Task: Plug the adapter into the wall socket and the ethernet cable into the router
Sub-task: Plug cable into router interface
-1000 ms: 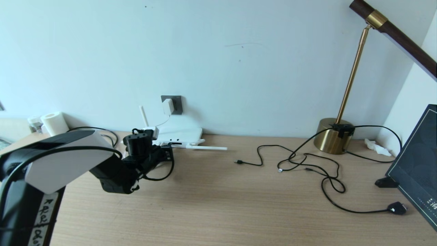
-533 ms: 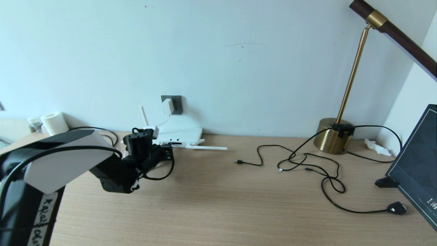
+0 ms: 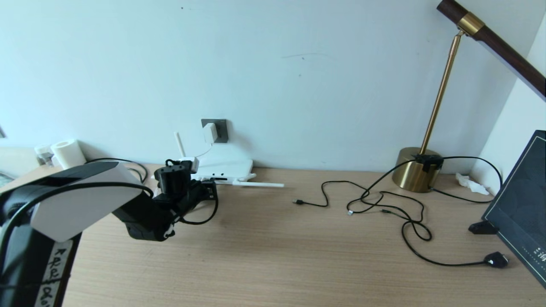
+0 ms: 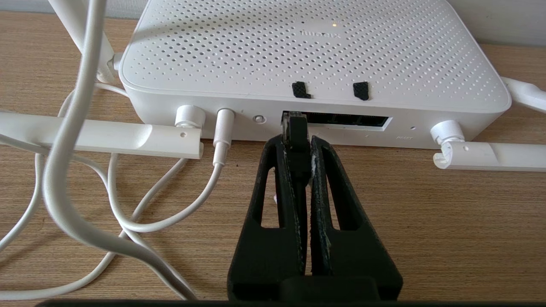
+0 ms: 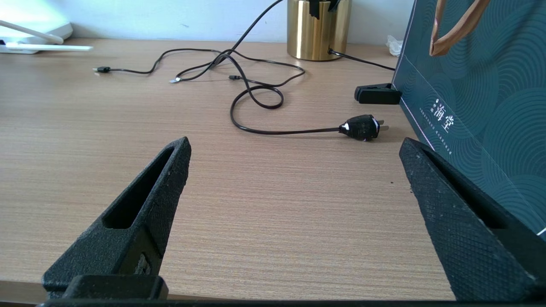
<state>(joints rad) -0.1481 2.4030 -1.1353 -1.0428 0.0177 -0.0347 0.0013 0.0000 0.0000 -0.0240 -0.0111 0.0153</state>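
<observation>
The white router [image 3: 226, 169] lies against the wall, its port strip [image 4: 341, 120] facing my left gripper [image 4: 297, 143]. That gripper [image 3: 208, 190] is shut on the black ethernet cable [image 4: 294, 128], just behind its connector tip. The tip sits at the leftmost opening of the port strip; how deep it sits is hidden. A slack loop of the cable [image 3: 211, 213] hangs beside the gripper. The white adapter [image 3: 209, 132] sits in the dark grey wall socket [image 3: 221, 128], and its thin cord [image 4: 222, 136] is plugged into the router. My right gripper [image 5: 294, 145] hovers open and empty over bare tabletop.
Router antennas [image 3: 258, 184] lie flat on the desk, all but one, which stands upright. Thin black cables [image 3: 384, 207] and a chunky black plug [image 3: 495, 259] sprawl at the right. A brass lamp base [image 3: 413, 175], a dark bag [image 3: 522, 204] and a paper roll [image 3: 68, 153] stand around the edges.
</observation>
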